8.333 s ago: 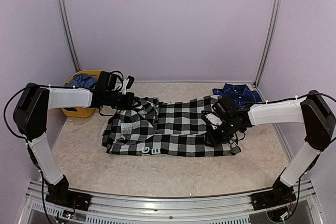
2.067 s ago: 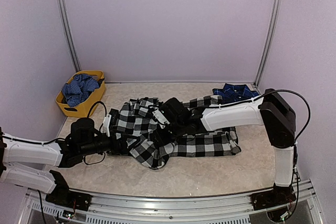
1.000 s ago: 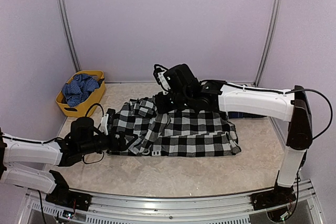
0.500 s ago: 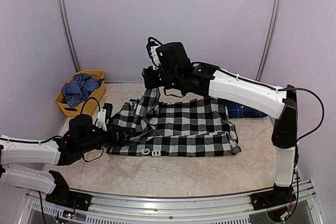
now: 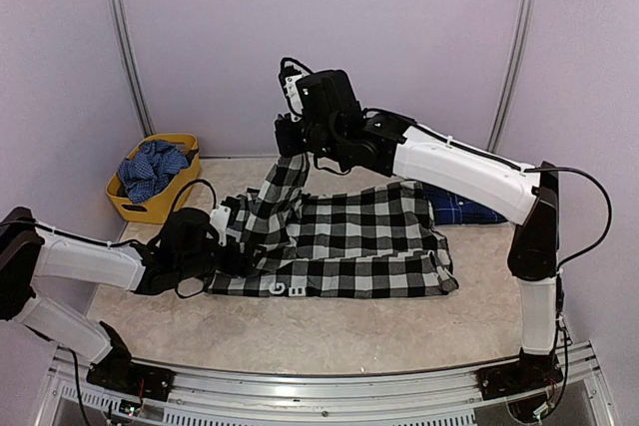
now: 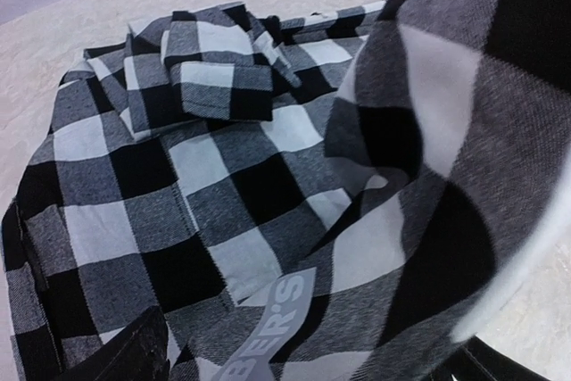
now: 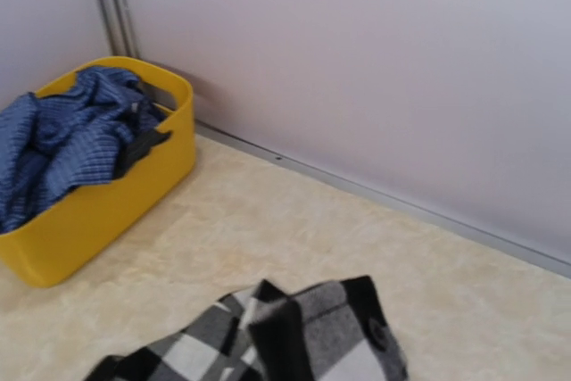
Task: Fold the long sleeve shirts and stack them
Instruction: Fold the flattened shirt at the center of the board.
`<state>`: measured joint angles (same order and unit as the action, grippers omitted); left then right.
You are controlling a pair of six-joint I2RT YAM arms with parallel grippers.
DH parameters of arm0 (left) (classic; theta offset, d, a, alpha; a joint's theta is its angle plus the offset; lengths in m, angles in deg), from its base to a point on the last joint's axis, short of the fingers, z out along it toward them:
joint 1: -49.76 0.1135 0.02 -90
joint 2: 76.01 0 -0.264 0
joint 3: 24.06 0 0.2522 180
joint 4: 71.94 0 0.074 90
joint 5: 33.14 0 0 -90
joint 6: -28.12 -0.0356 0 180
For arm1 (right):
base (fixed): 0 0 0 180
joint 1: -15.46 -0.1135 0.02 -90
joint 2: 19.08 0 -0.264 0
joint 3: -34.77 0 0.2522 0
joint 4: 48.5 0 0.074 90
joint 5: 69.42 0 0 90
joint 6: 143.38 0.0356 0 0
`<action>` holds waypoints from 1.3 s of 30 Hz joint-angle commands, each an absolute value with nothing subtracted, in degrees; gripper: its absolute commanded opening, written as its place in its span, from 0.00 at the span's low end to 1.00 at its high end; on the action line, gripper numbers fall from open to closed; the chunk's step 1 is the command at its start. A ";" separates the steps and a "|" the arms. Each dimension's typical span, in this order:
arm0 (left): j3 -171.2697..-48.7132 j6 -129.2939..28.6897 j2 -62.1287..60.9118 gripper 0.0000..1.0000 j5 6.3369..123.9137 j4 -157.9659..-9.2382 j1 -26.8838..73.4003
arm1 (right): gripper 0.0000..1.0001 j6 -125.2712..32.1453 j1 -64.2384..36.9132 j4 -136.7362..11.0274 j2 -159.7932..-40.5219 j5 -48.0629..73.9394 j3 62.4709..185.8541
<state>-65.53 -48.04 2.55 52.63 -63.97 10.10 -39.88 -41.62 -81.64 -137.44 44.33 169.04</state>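
One check shirt (image 5: 369, 231) sleeve clamped in right gripper (image 5: 288, 147); left gripper (image 5: 243, 259) spread wide.

Matt woven check shirt (image 5: 369, 231), smooth plastic basket (image 7: 98, 211)

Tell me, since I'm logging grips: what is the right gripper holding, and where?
The right gripper holds the black-and-white check shirt by one sleeve, raised above the table.

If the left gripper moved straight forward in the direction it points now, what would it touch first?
The black-and-white check shirt: its bunched cloth lies right in front of the left gripper, apparently partly between its open fingers.
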 commanded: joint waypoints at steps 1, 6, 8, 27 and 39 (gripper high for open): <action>-67.76 -49.67 4.45 0.90 43.89 -68.01 11.10 | 0.00 -42.66 -41.08 -79.94 -136.53 47.35 170.59; -68.19 -47.47 7.01 0.90 39.07 -69.68 13.84 | 0.00 -44.28 -41.09 -78.75 -135.53 47.46 169.55; -69.20 -46.72 8.49 0.90 38.86 -70.76 14.52 | 0.00 -44.71 -41.13 -78.29 -135.00 47.29 168.94; -71.15 -32.84 16.05 0.90 42.05 -73.69 17.42 | 0.00 -31.61 -41.70 -64.81 -115.14 46.14 125.88; -65.49 -32.04 7.63 0.94 48.50 -73.94 13.82 | 0.03 -9.71 -43.36 -56.70 -104.30 52.33 93.65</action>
<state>-67.14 -32.32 11.14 45.38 -72.73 15.89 -19.05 -42.29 -61.57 -106.97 49.83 99.03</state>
